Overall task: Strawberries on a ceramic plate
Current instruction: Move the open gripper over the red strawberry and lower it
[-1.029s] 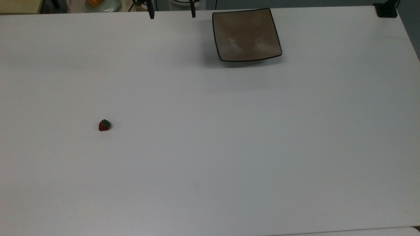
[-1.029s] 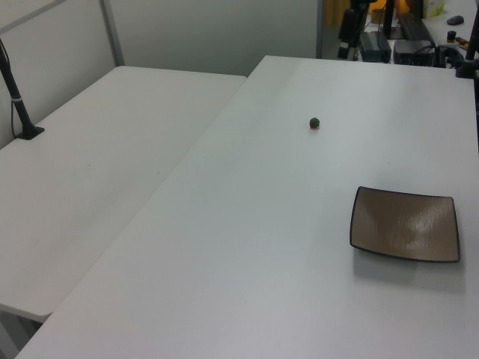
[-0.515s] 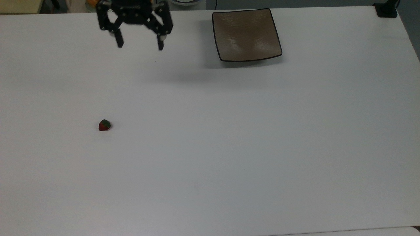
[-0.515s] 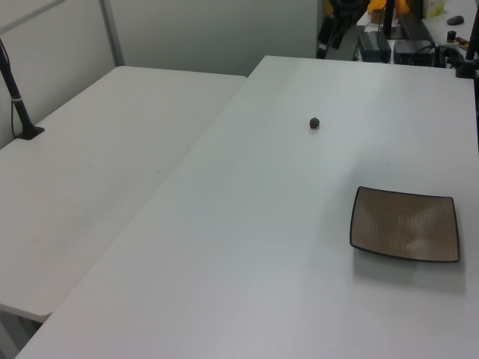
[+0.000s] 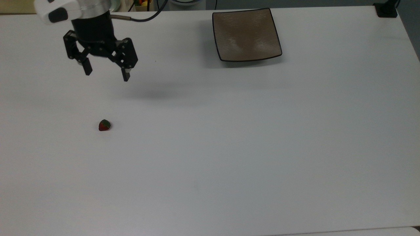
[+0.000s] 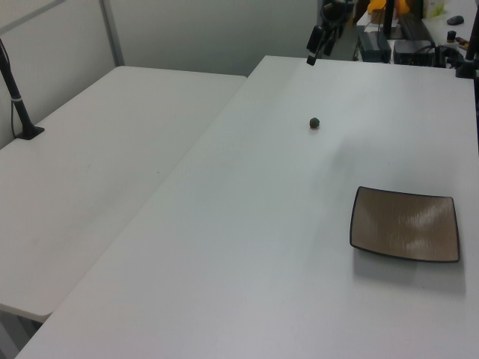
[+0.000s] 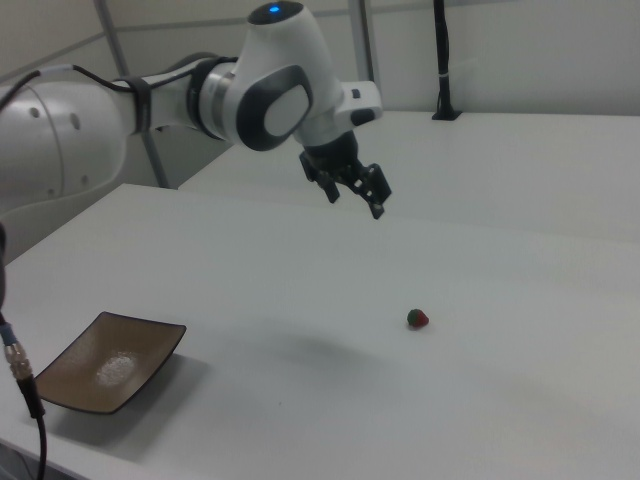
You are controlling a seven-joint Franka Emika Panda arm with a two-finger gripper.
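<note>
A tiny red strawberry (image 5: 104,125) with a green cap lies alone on the white table (image 5: 229,147), toward the top view's left. It is also visible from the side, strawberry (image 6: 315,123) (image 7: 418,319). The square brown ceramic plate (image 5: 246,34) with a black rim sits bare at the table's far edge, plate (image 6: 405,224) (image 7: 105,362). My gripper (image 5: 107,74) hangs open in the air with nothing between its fingers, gripper (image 7: 356,203) (image 6: 318,54). In the top view it is above the strawberry and far left of the plate.
A black mount (image 5: 386,10) sits at the table's corner on the top view's upper right. A second white table (image 6: 97,164) with a black post (image 6: 16,97) adjoins on the left view's left. A dark cable (image 7: 18,375) hangs near the plate in the right view.
My arm has come in from the table's far edge, moving toward the top view's left and down toward the strawberry. The gripper stays open; strawberry and plate have not moved.
</note>
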